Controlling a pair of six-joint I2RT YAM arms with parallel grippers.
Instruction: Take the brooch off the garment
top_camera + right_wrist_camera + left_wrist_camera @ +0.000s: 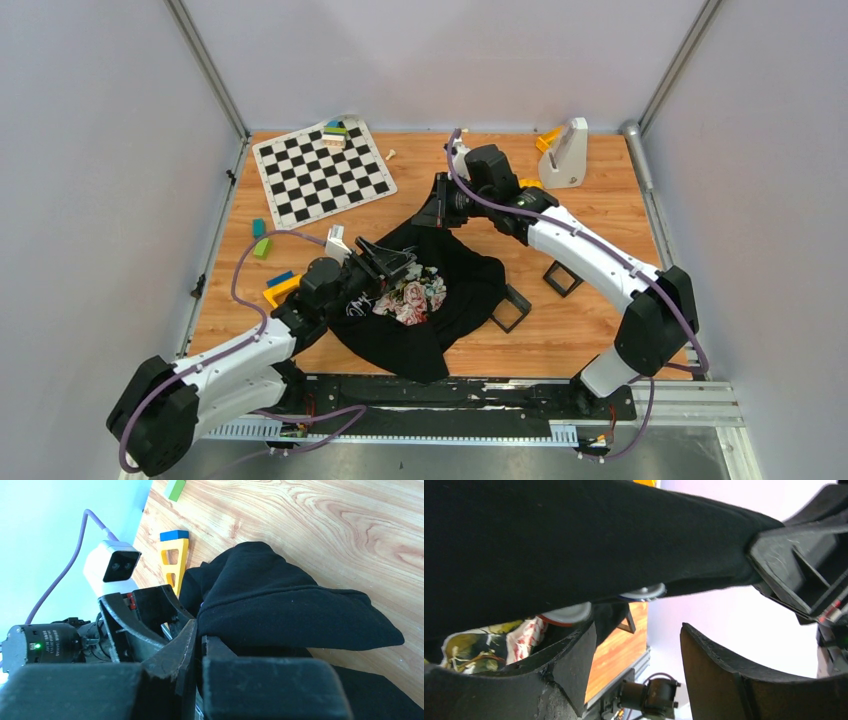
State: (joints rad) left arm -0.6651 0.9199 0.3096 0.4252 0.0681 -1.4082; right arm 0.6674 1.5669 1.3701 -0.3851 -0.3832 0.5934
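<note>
Brooch [644, 592]: pale round disc with a dark rim, seen edge-on under the raised fold of the black shirt [470, 290], just above the gap of the left gripper [636, 632] and touching neither finger. Left gripper released, jaws apart, arm stretched low toward the shirt. Right gripper [442, 205] clenched on the shirt edge, arm bent inward, fabric lifted. Count: one shirt, two black square frames [511, 307] right of the left gripper, one chequered mat [322, 172] beyond it. Wooden table [610, 200], pale walls [100, 200]
</note>
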